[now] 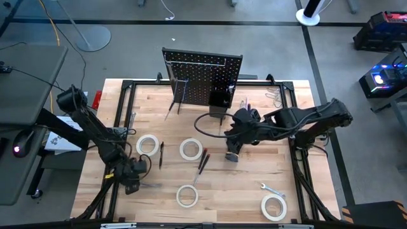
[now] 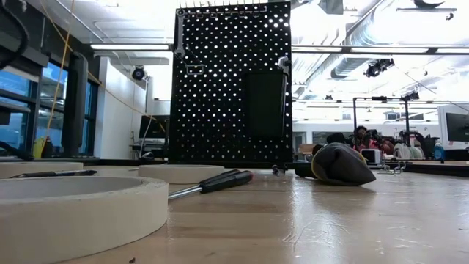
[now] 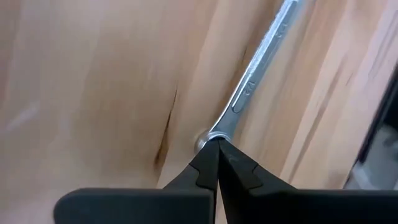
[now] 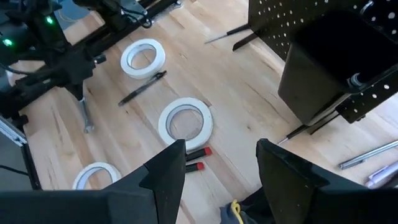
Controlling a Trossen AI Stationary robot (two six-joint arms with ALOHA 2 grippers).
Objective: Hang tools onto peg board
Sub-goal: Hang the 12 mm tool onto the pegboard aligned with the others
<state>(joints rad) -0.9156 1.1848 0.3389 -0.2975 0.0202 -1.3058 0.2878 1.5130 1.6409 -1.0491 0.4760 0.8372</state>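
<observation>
A small silver wrench (image 3: 255,74) is held in my left gripper just over the wooden table near its left front. My left gripper (image 3: 214,144) is shut, with its tips down at that wrench's ring end; in the high view it is low over the table (image 1: 132,184). My right gripper (image 4: 217,171) hangs open, high over the table's middle right, with nothing between its fingers. The peg board (image 1: 203,76) stands upright at the far edge with a black bin (image 1: 219,100) on it. Several white tape rolls (image 1: 191,149) and dark-handled screwdrivers (image 1: 202,163) lie flat on the table. My left gripper's shut fingertips (image 3: 208,155) meet the wrench's ring end (image 3: 205,135). They come steeply from above and lie roughly in line with the wrench's shaft. The wrench is held in the fingertips.
A second wrench (image 1: 272,189) and a tape roll (image 1: 274,207) lie near the front right. A black glove-like bundle (image 2: 341,165) rests on the table by the peg board. Metal rods (image 4: 367,155) lie at the far right. A black frame (image 1: 121,127) rims the table.
</observation>
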